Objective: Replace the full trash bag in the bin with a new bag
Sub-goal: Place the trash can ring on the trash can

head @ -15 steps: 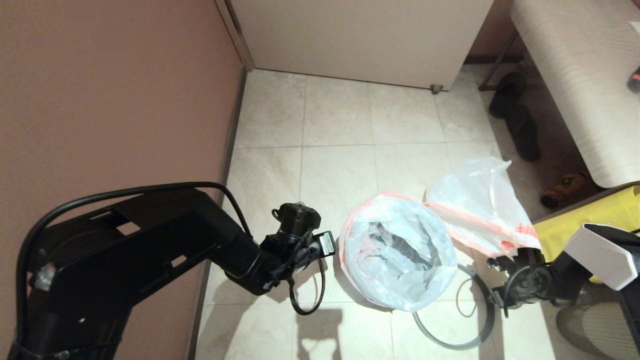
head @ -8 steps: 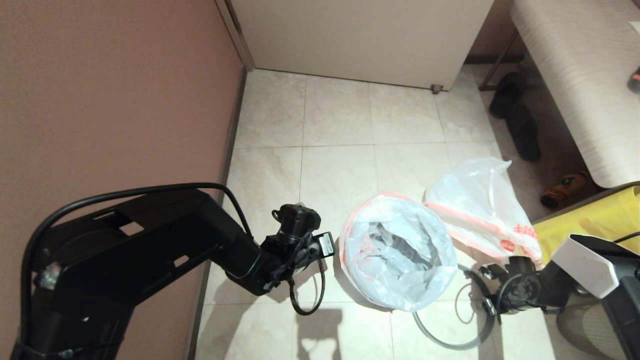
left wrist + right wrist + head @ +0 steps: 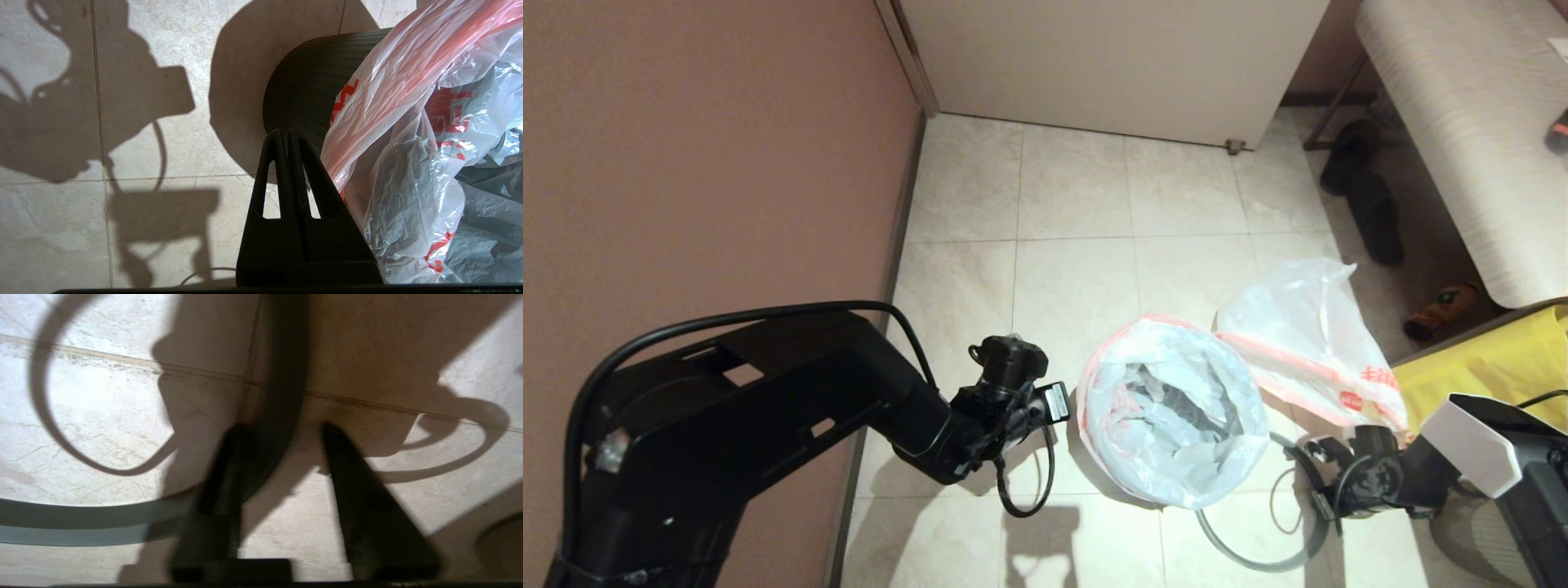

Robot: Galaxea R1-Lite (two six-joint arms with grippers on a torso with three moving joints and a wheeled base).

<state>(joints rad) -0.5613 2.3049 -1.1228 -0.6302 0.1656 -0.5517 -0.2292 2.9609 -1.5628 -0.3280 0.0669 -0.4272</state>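
Note:
The black bin (image 3: 302, 90) stands on the tiled floor, lined with the new bag (image 3: 1172, 408), whose pink-red band folds over the rim and which shows only crumpled film inside. The grey hoop (image 3: 1258, 555) lies flat on the floor to the right of the bin. My right gripper (image 3: 1316, 482) is low over it and open, with the hoop's arc (image 3: 81, 522) running between its fingers. The full trash bag (image 3: 1307, 335) sits on the floor beyond that gripper. My left gripper (image 3: 284, 132) hangs shut and empty beside the bin's left wall.
A brown wall (image 3: 686, 163) closes the left side and a pale cabinet door (image 3: 1111, 57) stands at the back. A yellow fabric bag (image 3: 1478, 367), dark slippers (image 3: 1372, 204) and a bench (image 3: 1462, 122) crowd the right.
My right gripper has dropped from beside the full bag down and nearer to me, onto the hoop on the floor. The left arm and both bags have stayed put.

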